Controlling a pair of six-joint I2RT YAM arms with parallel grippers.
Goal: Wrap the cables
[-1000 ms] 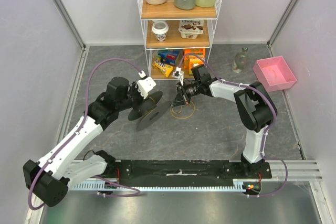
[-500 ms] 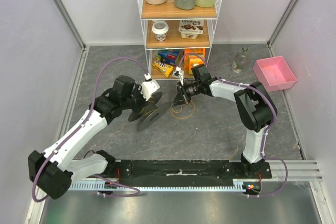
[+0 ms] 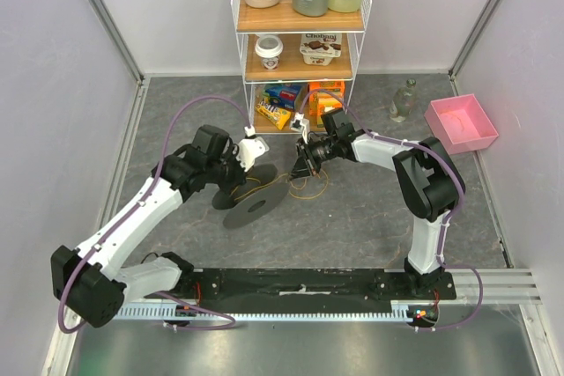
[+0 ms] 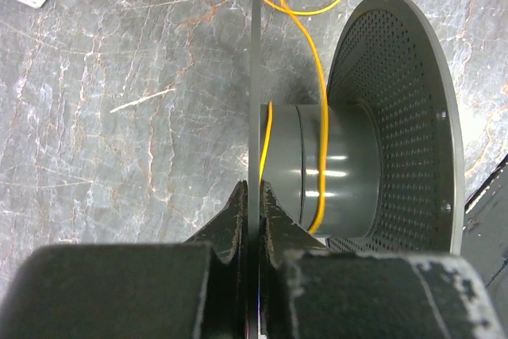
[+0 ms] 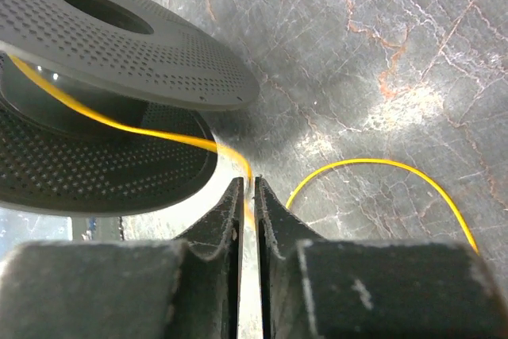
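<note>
Quick status from the remote desk. My left gripper (image 4: 252, 196) is clamped tight on the thin rim of one flange of the dark grey spool (image 4: 349, 164), so the left wrist view shows that flange edge-on. Two strands of the yellow cable (image 4: 321, 77) cross the hub, and it then runs off onto the tabletop (image 4: 119, 117) beyond the spool.

My right gripper (image 5: 248, 190) is pinched closed on the cable just beside the spool's edge. From the pinch, the wire goes one way in between the two perforated flanges. Another bit of it lies in a loose arc on the marbled tabletop off to the right.

From the top camera, the spool sits tilted between the two grippers. There's a loose loop of cable on the tabletop right by the right gripper, on the near side of the shelf rack (image 3: 302, 41).
</note>
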